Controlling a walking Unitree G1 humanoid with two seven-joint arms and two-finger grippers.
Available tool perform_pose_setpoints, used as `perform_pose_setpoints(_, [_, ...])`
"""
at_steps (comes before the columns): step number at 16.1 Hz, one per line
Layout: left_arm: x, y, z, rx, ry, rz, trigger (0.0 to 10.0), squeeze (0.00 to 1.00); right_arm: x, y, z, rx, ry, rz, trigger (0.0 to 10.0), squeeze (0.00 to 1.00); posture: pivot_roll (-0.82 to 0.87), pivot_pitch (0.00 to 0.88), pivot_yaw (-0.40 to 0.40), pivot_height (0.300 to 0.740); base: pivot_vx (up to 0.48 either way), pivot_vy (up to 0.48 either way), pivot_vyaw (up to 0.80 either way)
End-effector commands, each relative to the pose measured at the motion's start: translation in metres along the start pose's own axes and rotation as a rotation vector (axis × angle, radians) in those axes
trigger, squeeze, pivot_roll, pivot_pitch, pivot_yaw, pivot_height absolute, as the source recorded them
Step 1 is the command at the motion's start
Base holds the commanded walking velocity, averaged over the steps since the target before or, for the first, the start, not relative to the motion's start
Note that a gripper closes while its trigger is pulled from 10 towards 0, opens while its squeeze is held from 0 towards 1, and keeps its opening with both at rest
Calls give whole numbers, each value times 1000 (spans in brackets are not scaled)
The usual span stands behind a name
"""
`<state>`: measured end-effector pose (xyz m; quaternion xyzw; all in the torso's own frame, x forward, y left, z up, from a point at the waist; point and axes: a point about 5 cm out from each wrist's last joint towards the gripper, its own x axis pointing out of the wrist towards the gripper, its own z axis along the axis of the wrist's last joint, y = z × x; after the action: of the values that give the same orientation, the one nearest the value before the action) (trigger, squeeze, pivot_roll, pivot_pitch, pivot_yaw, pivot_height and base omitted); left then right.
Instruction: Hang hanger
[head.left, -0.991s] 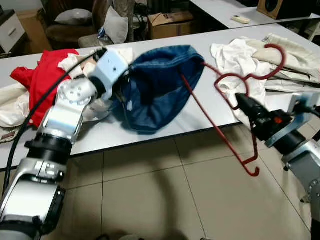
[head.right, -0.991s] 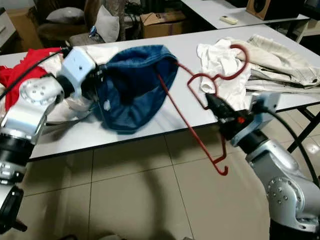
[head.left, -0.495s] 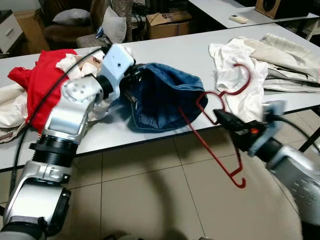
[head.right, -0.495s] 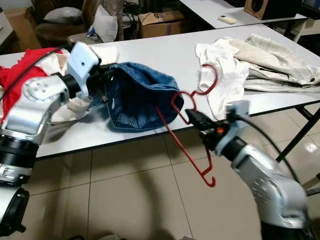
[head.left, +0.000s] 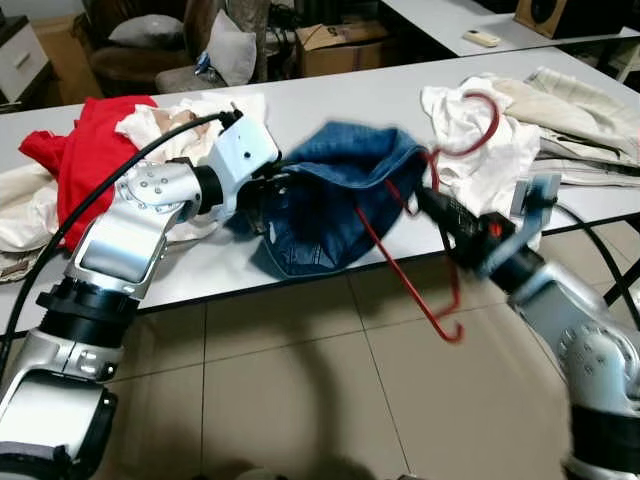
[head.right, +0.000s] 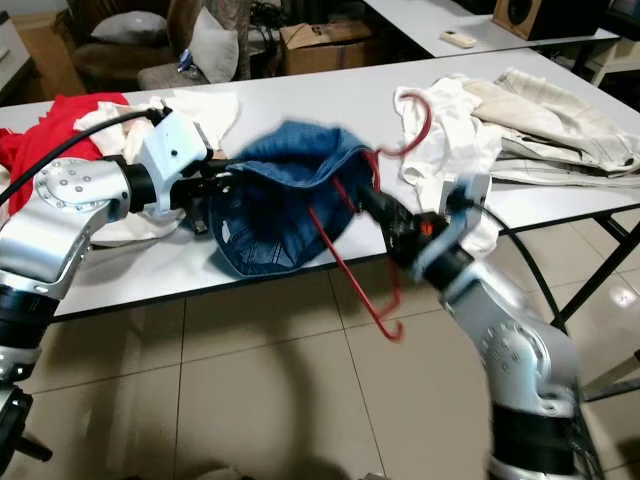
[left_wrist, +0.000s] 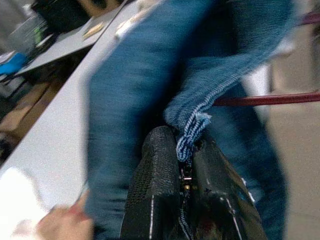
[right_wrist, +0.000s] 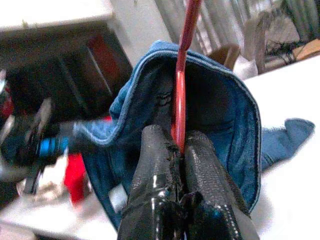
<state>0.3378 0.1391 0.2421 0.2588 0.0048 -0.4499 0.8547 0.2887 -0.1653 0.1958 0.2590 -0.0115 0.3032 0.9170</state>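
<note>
A red wire hanger (head.left: 395, 262) hangs tilted at the table's front edge, its hook up over the white clothes. My right gripper (head.left: 425, 197) is shut on the hanger (right_wrist: 187, 30) near its neck. One arm of the hanger reaches into the opening of a blue denim garment (head.left: 340, 200). My left gripper (head.left: 268, 188) holds that opening up, shut on the denim's frayed hem (left_wrist: 187, 135). The far end of the hanger sticks out below the table, over the floor.
The white table (head.left: 330, 100) also carries a red garment (head.left: 90, 150), white clothes (head.left: 480, 130) and beige clothes (head.left: 590, 110). Behind it stand a cardboard box (head.left: 340, 45) and a cushioned chair (head.left: 150, 50). Tiled floor (head.left: 300, 380) lies in front.
My right gripper has carried the hanger left, so its arm now sits inside the denim opening. My left gripper has kept its hold and shifted slightly right with the denim.
</note>
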Motion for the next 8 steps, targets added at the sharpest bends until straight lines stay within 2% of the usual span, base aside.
perform_pose_setpoints(1, [-4,-2,14,-26,-83,-50,0,0,4,-2,9,62,-83,-15,10000,0,-104,0,50,740,0,0,0])
perform_pose_setpoints(3, [-8,1,26,-52,-158,-80,0,0,8,-5,6,120,-116,-33,10000,0,-102,0,56,740,0,0,0])
perform_pose_setpoints(4, [-13,5,37,-80,-218,-106,0,0,12,-7,5,193,-156,-44,10000,0,-98,0,57,740,0,0,0])
perform_pose_setpoints(5, [-20,8,48,-104,-263,-160,0,0,20,-4,7,314,-218,-24,10000,0,-97,0,61,740,0,0,0])
perform_pose_setpoints(8, [-20,5,50,-90,-236,-214,0,0,32,1,10,412,-263,-2,10000,0,-94,0,62,740,0,0,0])
